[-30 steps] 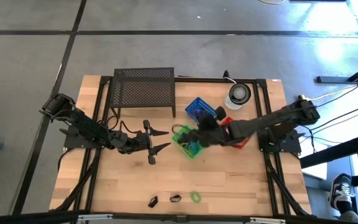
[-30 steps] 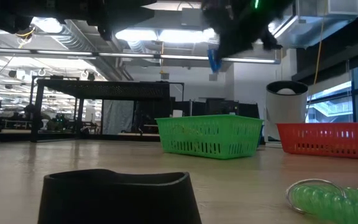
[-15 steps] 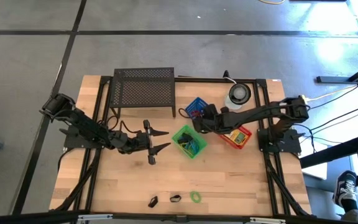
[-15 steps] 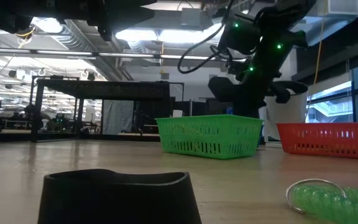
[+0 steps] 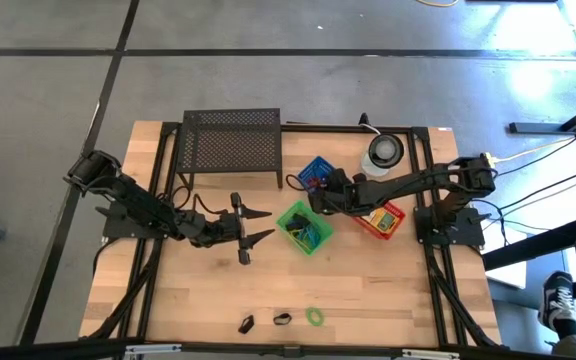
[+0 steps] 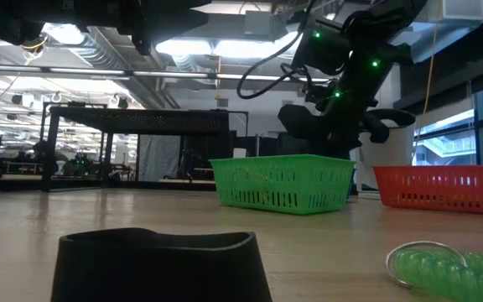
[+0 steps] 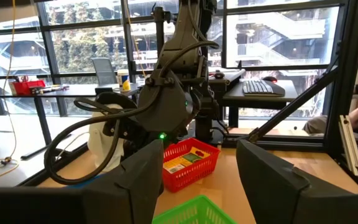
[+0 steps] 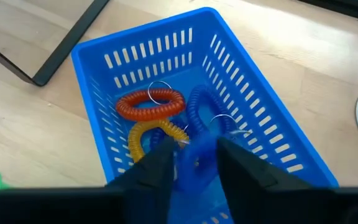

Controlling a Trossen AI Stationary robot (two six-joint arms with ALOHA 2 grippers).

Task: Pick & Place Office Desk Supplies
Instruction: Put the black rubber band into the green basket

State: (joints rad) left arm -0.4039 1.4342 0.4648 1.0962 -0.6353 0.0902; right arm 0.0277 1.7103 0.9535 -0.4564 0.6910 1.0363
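Note:
My right gripper (image 5: 317, 192) hangs low over the blue basket (image 5: 315, 172), opening around a blue coil loop (image 8: 197, 167). Inside the blue basket (image 8: 241, 74) lie an orange-red loop (image 8: 150, 104), a yellow loop (image 8: 143, 137) and further blue loops (image 8: 205, 106). My left gripper (image 5: 258, 226) waits open left of the green basket (image 5: 305, 227), touching nothing. The red basket (image 7: 190, 163) holds a yellow-orange packet (image 7: 184, 158). A green loop (image 5: 314, 316) and two small black clips (image 5: 246, 323) lie on the table by its near edge. My right gripper is letting go of the blue coil loop (image 8: 197, 167) between its two fingers (image 8: 157, 163), coming from above and slanting down into the blue basket. Which part of the loop they are on is hidden by the fingers. Whether the loop rests on the basket floor, I cannot tell.
The black mesh rack (image 5: 231, 145) stands at the far edge, left of the blue basket. The round white and grey object (image 5: 383, 150) sits far right. The red basket (image 5: 381, 216) lies under the right arm. Bare wood lies between the baskets and the near-edge items.
My right gripper has moved from the green basket's far-right corner toward the far edge, over the blue basket, and come down, carrying the blue loop. In the last half second it has hardly moved.

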